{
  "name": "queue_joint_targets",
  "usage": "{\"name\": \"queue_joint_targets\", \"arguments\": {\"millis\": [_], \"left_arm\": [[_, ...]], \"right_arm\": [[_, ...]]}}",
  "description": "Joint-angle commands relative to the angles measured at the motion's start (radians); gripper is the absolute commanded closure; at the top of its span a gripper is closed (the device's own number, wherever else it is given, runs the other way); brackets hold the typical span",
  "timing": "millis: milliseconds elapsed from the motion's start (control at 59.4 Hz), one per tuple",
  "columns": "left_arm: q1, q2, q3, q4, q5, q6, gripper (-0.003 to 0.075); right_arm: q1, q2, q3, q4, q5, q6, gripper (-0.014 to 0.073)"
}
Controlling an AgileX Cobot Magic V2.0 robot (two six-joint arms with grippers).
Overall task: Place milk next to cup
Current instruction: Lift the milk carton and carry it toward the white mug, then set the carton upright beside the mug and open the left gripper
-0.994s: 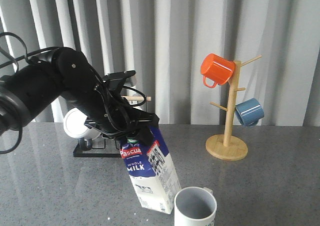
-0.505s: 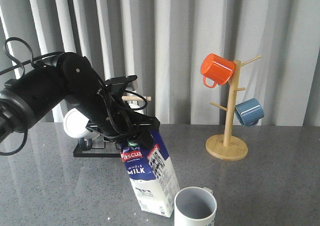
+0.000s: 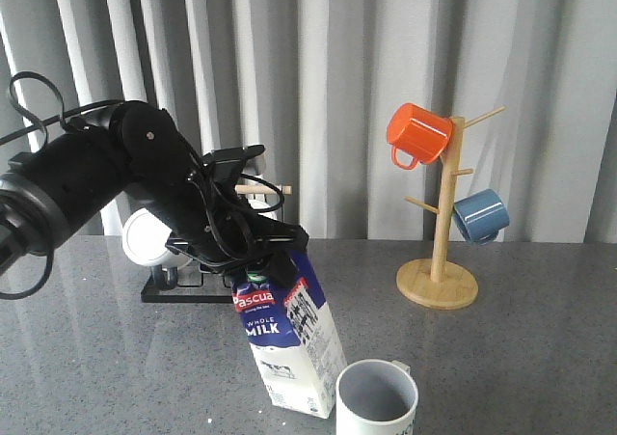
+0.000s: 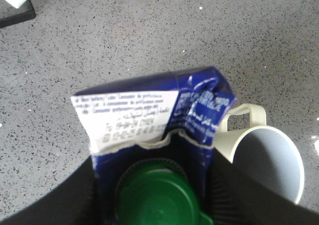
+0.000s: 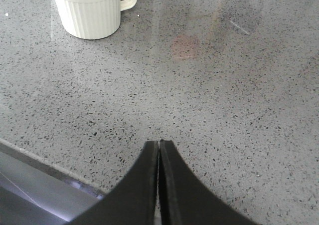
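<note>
**Milk carton held tilted beside the ribbed cup; release not yet safe.**

We find the left gripper with jaws clenched on the gabled top of the milk carton, which hangs below the jaws, leaning, its base just beside the "HOME" cup on the worktop. We judge that letting go at this lean could topple it against the cup. The right gripper sits apart, jaws closed on nothing.

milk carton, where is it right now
In the front view the milk is near the table's front edge, leaning, just left of the cup, with the left gripper holding its top.
</note>
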Motion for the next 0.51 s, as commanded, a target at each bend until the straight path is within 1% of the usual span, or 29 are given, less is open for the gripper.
{"name": "queue_joint_targets", "arguments": {"millis": [0,118,303,488], "left_arm": [[-0.005,-0.059,-0.033,-0.026,-0.019,-0.005,0.0463],[-0.005,-0.059,-0.033,-0.028,-0.019,-0.011,0.0406],[-0.005,-0.059,-0.033,-0.029,-0.019,-0.005,0.0295],[-0.005,-0.059,-0.033,-0.03,-0.019,-0.011,0.0227]], "right_arm": [[0.0,0.008,-0.028,-0.007,-0.063,-0.007,0.0601],[0.0,0.008,-0.028,-0.007,-0.063,-0.007,0.0601],[0.0,0.008,-0.028,-0.007,-0.063,-0.007,0.0601],[0.0,0.008,-0.028,-0.007,-0.063,-0.007,0.0601]]}}
